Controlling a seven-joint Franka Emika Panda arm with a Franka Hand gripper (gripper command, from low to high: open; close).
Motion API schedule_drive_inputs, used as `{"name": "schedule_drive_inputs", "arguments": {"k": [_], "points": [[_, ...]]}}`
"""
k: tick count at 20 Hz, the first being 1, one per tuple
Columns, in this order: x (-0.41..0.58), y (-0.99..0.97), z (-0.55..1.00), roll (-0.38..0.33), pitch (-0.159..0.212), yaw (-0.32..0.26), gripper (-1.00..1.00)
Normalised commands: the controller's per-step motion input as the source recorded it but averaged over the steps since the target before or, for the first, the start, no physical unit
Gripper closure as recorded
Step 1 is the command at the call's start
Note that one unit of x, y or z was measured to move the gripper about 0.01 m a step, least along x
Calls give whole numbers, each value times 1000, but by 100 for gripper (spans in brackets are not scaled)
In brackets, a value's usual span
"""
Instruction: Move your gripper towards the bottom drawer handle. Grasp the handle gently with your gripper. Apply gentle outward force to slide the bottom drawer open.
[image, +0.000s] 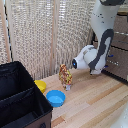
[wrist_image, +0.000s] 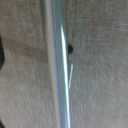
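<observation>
arm: you see the glossy white arm (image: 100, 47) bent low at the exterior view's right, its end turned toward the dresser.
pincer: hidden behind the arm in the exterior view, but in the wrist view its jaws are wide open.
bottom drawer: its dark brown front (image: 118, 62) sits just behind the arm.
handle: a slim silver bar (wrist_image: 56, 65) fills the wrist view, very close.
counter: light wood (image: 95, 102), carrying a blue bowl (image: 55, 98), a yellow bowl (image: 40, 85), a patterned packet (image: 65, 76) and a black bin (image: 20, 97).
</observation>
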Motion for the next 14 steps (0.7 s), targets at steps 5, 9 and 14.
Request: {"name": "schedule_drive_inputs", "arguments": {"k": [5, 9, 14], "points": [[76, -283, -1, 11, -3, -27, 100], [16, -45, 0, 0, 0, -31, 100], [4, -18, 0, 0, 0, -52, 100]]}}
